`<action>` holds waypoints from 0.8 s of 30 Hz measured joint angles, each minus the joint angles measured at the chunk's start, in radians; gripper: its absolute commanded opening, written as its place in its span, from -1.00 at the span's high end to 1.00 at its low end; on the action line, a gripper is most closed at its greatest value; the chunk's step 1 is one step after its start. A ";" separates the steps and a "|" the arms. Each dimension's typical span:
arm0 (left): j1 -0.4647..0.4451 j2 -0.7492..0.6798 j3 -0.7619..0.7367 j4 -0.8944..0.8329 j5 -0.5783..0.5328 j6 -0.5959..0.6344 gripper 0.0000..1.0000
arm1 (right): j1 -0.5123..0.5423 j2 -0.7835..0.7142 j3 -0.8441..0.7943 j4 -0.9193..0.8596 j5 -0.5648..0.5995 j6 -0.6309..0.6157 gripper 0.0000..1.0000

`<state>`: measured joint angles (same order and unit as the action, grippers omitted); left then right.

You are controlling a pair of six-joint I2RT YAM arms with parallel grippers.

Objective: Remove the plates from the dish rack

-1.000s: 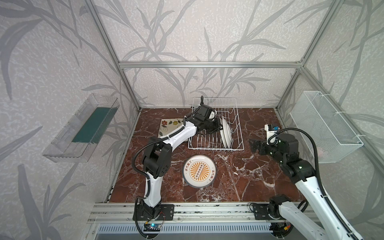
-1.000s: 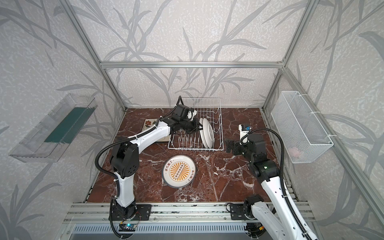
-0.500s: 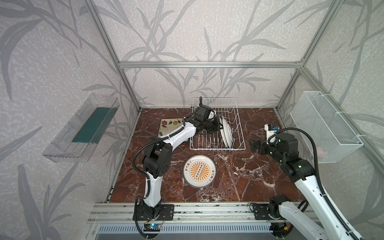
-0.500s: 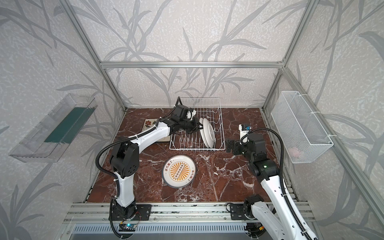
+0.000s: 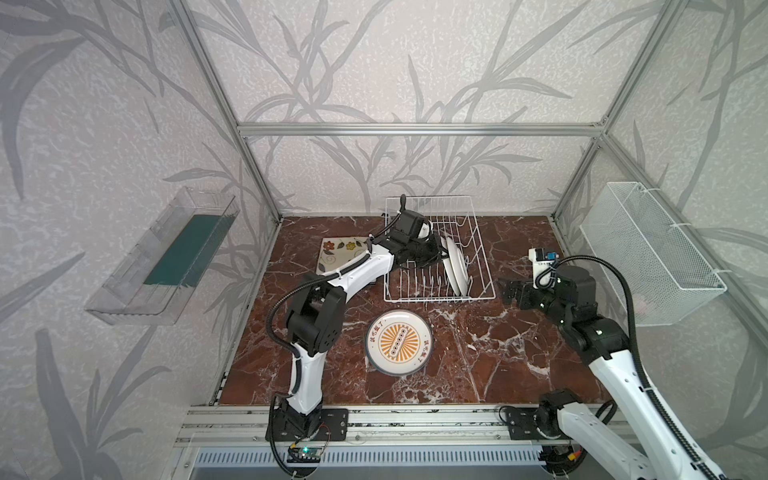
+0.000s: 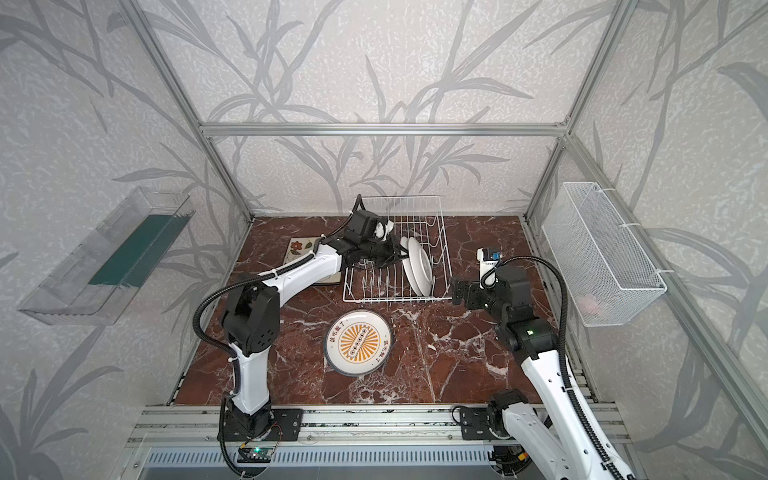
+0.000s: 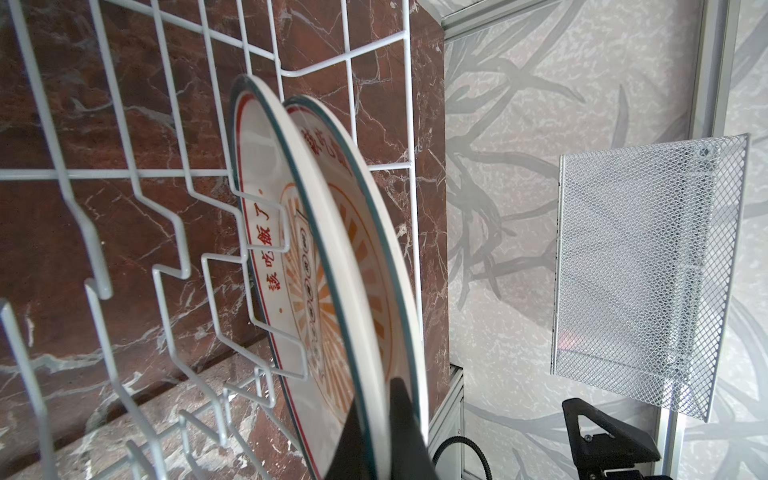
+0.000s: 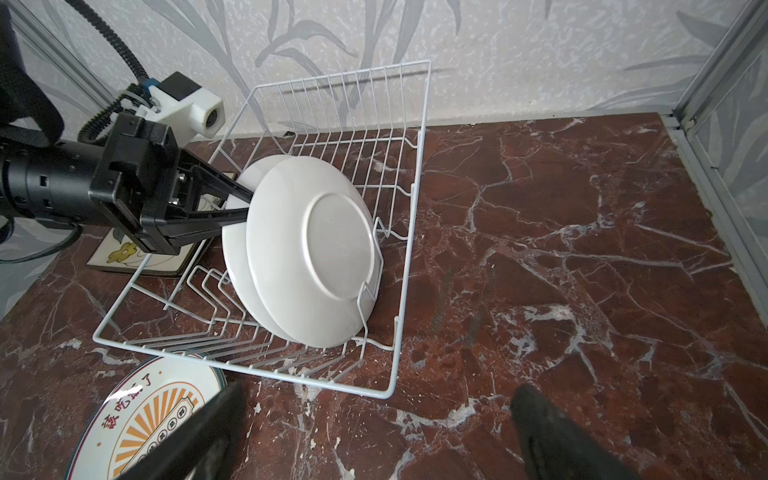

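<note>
left gripper point(image 8: 245, 204) clenched on the rim of 1 upright round plate point(image 8: 235, 257), the nearer to that arm of 2 standing side by side in the dish rack point(image 5: 482, 249) at the surface's point(image 5: 498, 357) rear edge. right gripper point(image 5: 503, 286) released, empty, just beside the rack. 1 sunburst plate point(image 5: 399, 343) lies flat before the rack; 1 square plate point(image 5: 336, 253) lies toward the rear left corner.
</note>
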<state>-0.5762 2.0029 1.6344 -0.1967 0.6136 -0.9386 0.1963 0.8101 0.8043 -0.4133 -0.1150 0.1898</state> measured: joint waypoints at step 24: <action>-0.003 -0.088 0.118 -0.159 -0.038 0.086 1.00 | -0.003 0.003 0.000 0.023 -0.026 0.019 -0.98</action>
<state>-0.5789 1.9152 1.7527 -0.3561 0.5758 -0.8524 0.1932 0.8127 0.8043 -0.3904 -0.1413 0.2092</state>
